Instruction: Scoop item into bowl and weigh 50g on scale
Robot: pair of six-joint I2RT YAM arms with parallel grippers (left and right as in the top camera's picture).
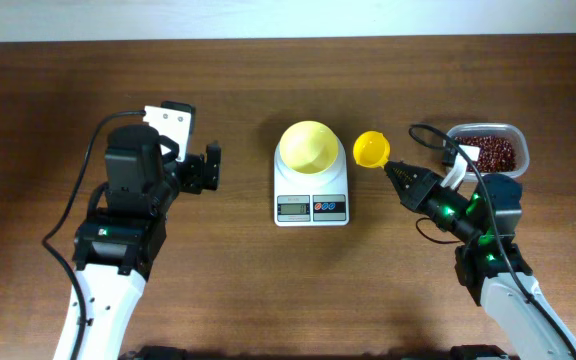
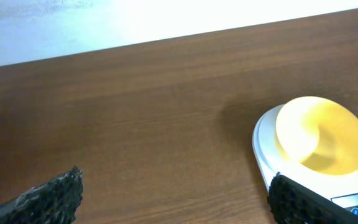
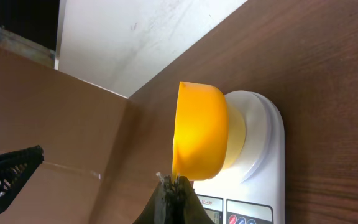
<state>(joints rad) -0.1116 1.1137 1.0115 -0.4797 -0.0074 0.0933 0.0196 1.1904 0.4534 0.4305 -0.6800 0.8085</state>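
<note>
Two arms flank your scale (image 1: 311,205), which sits mid-table with the pale yellow bowl (image 1: 311,147) resting on its platform. Your right gripper (image 1: 390,170) is clamped tight on the handle of the yellow scoop (image 1: 371,150), whose cup is just beside the bowl, on its right. The beans (image 1: 488,151) lie heaped in the clear tub (image 1: 517,131) further right. Your left gripper (image 1: 211,170) stands with jaws wide apart, holding nothing, left of the scale.
</note>
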